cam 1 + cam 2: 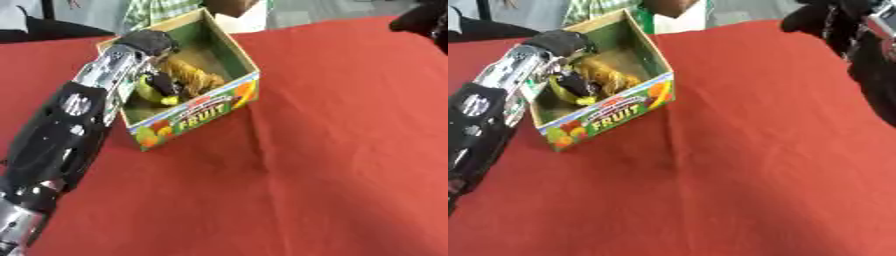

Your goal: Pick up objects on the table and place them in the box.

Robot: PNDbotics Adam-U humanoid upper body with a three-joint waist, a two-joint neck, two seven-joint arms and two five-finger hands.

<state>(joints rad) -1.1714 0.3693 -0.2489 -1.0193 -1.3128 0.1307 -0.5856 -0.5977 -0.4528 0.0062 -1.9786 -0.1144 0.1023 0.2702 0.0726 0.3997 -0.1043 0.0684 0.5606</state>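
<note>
The left hand [157,80] is down inside the fruit box [229,102], its arm reaching over the box's near-left wall. Its dark fingers are open at a yellow-green object [150,92], which sits low in the box's near-left corner. Just beyond the hand, toward the box's middle, lies a golden-brown object [194,75]; what it is cannot be made out.

The yellow-green object lies directly under the hand and within the box walls, so what remains seems to be lifting the open hand clear of the rim. Its long axis appears to run roughly along the box's left wall, though the fingers hide much of it.

The right hand [820,17] hangs far to the box's right at the cloth's far edge; whether its fingers are spread or curled cannot be told. No other loose objects show on the red tablecloth [332,150] near the box.
</note>
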